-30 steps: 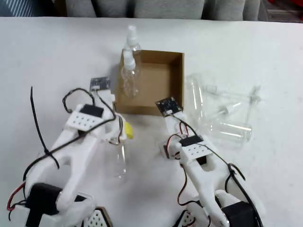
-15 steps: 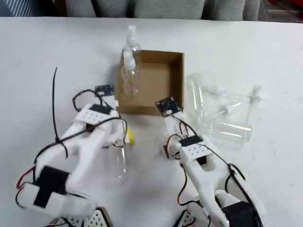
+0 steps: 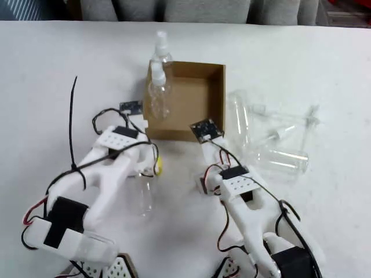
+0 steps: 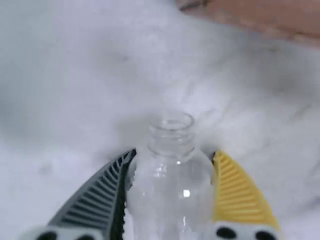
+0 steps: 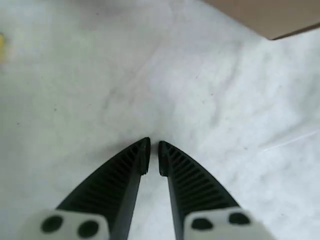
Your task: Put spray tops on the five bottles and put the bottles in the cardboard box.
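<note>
Currently my left gripper clamps an uncapped bottle by its shoulder near the box, so the smooth plastic may slip or twist when my right gripper, all but closed and empty, presses on a top.

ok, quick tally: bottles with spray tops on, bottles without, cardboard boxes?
Bottle with spray top: 2
Bottle without top: 3
Cardboard box: 1
Total: 6
</note>
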